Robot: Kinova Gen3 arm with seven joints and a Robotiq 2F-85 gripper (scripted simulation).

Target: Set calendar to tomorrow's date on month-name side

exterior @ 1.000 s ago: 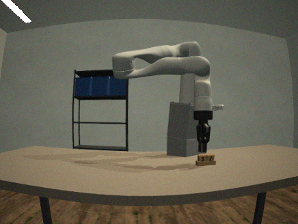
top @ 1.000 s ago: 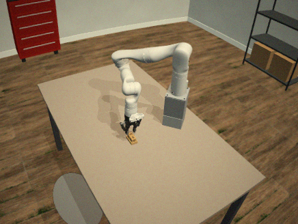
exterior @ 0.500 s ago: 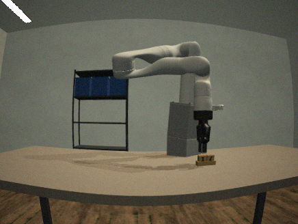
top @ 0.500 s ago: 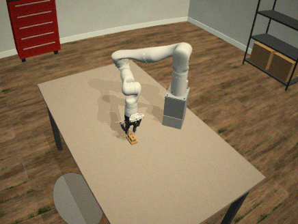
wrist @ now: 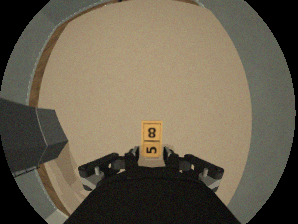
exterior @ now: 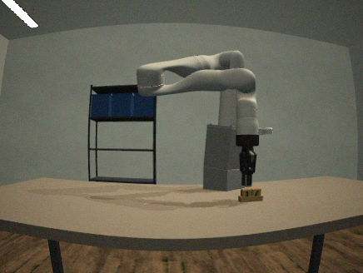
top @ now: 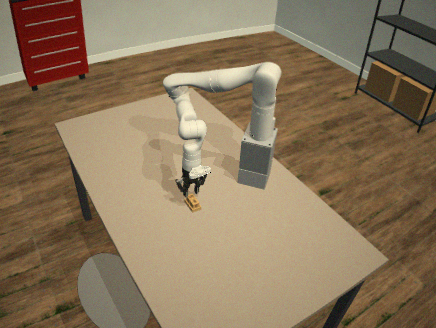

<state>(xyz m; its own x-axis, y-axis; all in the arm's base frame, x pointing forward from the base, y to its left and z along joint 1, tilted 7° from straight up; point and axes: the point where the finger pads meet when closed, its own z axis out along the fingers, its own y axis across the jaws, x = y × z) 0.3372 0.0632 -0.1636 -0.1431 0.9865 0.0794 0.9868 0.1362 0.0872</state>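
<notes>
The calendar [top: 193, 203] is a small wooden tray holding two digit cubes side by side, flat on the table. In the exterior view the calendar [exterior: 251, 195] shows two dark digits on its front; the left one looks like 1 and the right one looks like 2. In the wrist view the cubes' [wrist: 152, 141] top faces read 8 and 5. My gripper [exterior: 246, 181] points straight down just above the left cube, apart from it. Its fingers stand about half open on either side of the near cube and hold nothing.
The arm's grey base block [top: 256, 159] stands on the table behind and to the right of the calendar. A round grey stool [top: 111, 292] stands at the table's front left corner. A red drawer cabinet [top: 49, 37] and black shelves [top: 402, 60] stand off the table.
</notes>
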